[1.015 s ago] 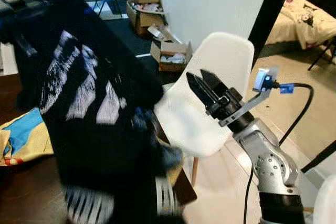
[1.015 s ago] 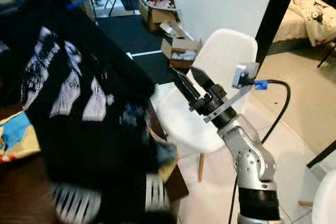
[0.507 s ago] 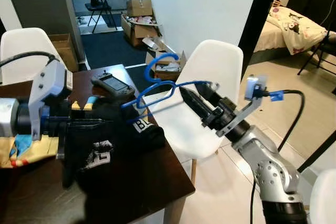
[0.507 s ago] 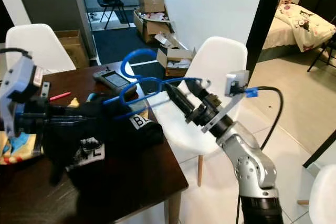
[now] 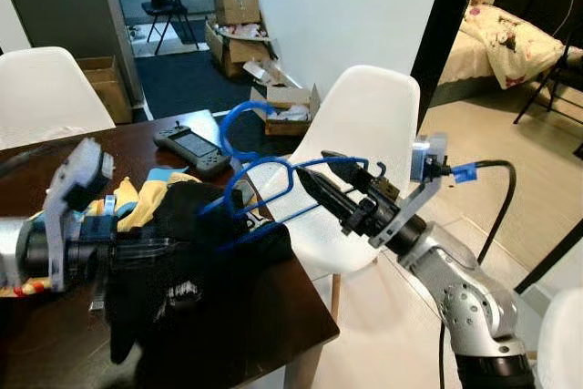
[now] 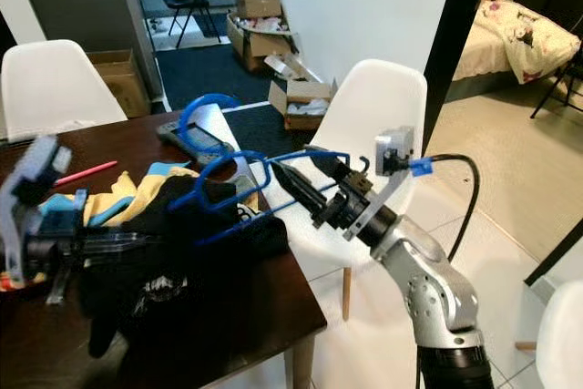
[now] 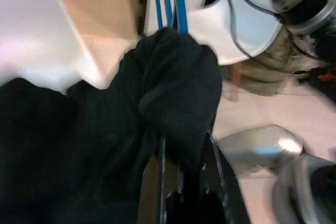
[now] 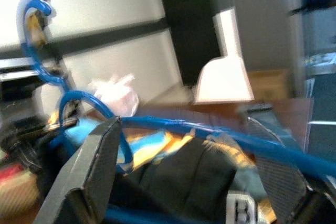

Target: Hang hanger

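Holding the work between both arms, we have the blue hanger low over the dark desk, its hook curling up above the handheld device. Our right pincer reaches in from beside the white chair, and in the right wrist view its fingers stand apart with the blue bar running between them, so it seems to steady the frame, not clamp it. Our left pincer is closed on the black garment, a bunched fold gripped between its fingers, probably to keep the cloth from sliding off. The garment lies heaped on the desk across the hanger's lower bar, over a yellow and blue cloth. We judge hanging has begun.
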You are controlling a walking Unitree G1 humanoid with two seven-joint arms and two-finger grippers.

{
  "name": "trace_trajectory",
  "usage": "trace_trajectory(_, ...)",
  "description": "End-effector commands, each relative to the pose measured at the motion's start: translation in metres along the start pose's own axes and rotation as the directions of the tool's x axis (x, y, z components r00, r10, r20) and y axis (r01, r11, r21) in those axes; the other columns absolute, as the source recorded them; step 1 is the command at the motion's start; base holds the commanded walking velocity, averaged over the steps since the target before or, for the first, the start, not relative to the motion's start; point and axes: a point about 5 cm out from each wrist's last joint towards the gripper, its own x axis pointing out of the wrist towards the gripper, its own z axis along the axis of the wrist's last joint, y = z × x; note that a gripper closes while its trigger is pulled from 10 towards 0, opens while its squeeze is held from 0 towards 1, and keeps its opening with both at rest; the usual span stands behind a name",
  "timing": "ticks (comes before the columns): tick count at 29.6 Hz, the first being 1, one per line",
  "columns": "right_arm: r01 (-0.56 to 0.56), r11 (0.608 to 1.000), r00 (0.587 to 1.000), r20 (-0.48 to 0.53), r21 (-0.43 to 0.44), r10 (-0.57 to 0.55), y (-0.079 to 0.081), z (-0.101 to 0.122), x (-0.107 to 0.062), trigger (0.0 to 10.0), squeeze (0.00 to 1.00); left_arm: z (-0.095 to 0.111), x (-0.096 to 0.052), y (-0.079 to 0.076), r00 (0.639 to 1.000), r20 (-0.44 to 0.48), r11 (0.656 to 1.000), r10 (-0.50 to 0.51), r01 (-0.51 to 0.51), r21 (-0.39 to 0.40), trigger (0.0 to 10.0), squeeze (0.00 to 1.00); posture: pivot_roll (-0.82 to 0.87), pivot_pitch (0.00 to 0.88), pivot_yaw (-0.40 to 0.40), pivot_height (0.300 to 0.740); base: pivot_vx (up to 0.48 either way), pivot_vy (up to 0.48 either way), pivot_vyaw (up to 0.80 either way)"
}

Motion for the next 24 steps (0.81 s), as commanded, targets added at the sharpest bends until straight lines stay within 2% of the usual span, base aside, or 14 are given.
trace_trajectory(1,-0.113,0.993,0.991,-0.084,-0.046,0.108,0.003,0.008,-0.019,10.0,0.0,-0.01,-0.015,-0.002,0.991,-0.132,1.0,0.001,-0.004,-0.02,10.0,0.0,0.07,0.001,-0.028,0.74,0.0,0.0,0.0)
trace_trajectory(2,-0.168,0.984,0.975,-0.156,-0.066,0.156,0.004,0.012,-0.032,10.0,0.0,-0.012,-0.021,-0.003,0.985,-0.172,1.0,0.005,-0.008,-0.015,10.0,0.0,0.07,0.001,-0.028,0.74,0.0,0.0,0.0)
trace_trajectory(7,-0.217,0.974,0.956,-0.218,-0.069,0.198,0.006,0.015,-0.042,10.0,0.0,-0.011,-0.027,-0.003,0.98,-0.2,1.0,0.006,-0.007,-0.001,10.0,0.0,0.07,0.002,-0.028,0.74,0.0,0.0,0.0)
trace_trajectory(8,-0.264,0.962,0.933,-0.271,-0.068,0.237,0.007,0.02,-0.05,10.0,0.0,-0.008,-0.031,-0.003,0.975,-0.224,1.0,0.008,-0.007,0.008,10.0,0.0,0.08,0.002,-0.025,0.74,0.0,0.0,0.0)
trace_trajectory(10,-0.264,0.962,0.933,-0.271,-0.068,0.237,0.007,0.02,-0.05,10.0,0.0,-0.008,-0.031,-0.003,0.975,-0.224,1.0,0.008,-0.007,0.008,10.0,0.0,0.08,0.002,-0.025,0.74,0.0,0.0,0.0)
trace_trajectory(11,-0.318,0.946,0.905,-0.318,-0.068,0.282,0.01,0.027,-0.055,10.0,0.0,-0.006,-0.034,-0.002,0.969,-0.246,1.0,0.012,-0.007,0.021,10.0,0.0,0.08,0.003,-0.028,0.74,0.0,0.0,0.0)
trace_trajectory(12,-0.318,0.946,0.905,-0.318,-0.068,0.282,0.01,0.027,-0.055,10.0,0.0,-0.006,-0.034,-0.002,0.969,-0.246,1.0,0.012,-0.007,0.021,10.0,0.0,0.08,0.003,-0.028,0.74,0.0,0.0,0.0)
trace_trajectory(13,-0.359,0.931,0.884,-0.345,-0.07,0.315,0.013,0.033,-0.057,10.0,0.0,-0.003,-0.036,-0.002,0.965,-0.26,0.999,0.019,-0.011,0.031,10.0,0.0,0.08,0.002,-0.025,0.74,0.0,0.0,0.0)
trace_trajectory(15,-0.359,0.931,0.884,-0.345,-0.07,0.315,0.013,0.033,-0.057,10.0,0.0,-0.003,-0.036,-0.002,0.965,-0.26,0.999,0.019,-0.011,0.031,10.0,0.0,0.08,0.002,-0.025,0.74,0.0,0.0,0.0)
trace_trajectory(18,-0.39,0.916,0.87,-0.362,-0.095,0.333,0.016,0.038,-0.053,10.0,0.0,-0.001,-0.037,-0.001,0.963,-0.268,0.999,0.023,-0.012,0.042,10.0,0.0,0.07,0.0,-0.027,0.74,0.0,0.0,0.0)
trace_trajectory(19,-0.412,0.899,0.859,-0.393,-0.149,0.329,0.018,0.036,-0.04,10.0,0.0,0.002,-0.035,-0.003,0.963,-0.27,0.998,0.007,0.008,0.057,10.0,0.0,0.08,0.0,-0.03,0.74,0.0,0.0,0.0)
trace_trajectory(20,-0.459,0.859,0.838,-0.432,-0.226,0.334,0.026,0.027,-0.015,10.0,0.0,0.006,-0.029,-0.007,0.96,-0.277,0.995,-0.027,0.051,0.08,10.0,0.0,0.07,0.0,-0.029,0.74,0.0,0.0,0.0)
trace_trajectory(21,-0.487,0.842,0.828,-0.43,-0.233,0.36,0.032,0.024,-0.004,10.0,0.0,0.008,-0.026,-0.008,0.959,-0.28,0.993,-0.047,0.075,0.091,10.0,0.0,0.07,0.0,-0.029,0.74,0.0,0.0,0.0)
trace_trajectory(24,-0.524,0.822,0.812,-0.422,-0.223,0.403,0.039,0.022,0.006,10.0,0.0,0.009,-0.023,-0.01,0.956,-0.285,0.989,-0.07,0.103,0.102,10.0,0.0,0.07,0.0,-0.03,0.74,0.0,0.0,0.0)
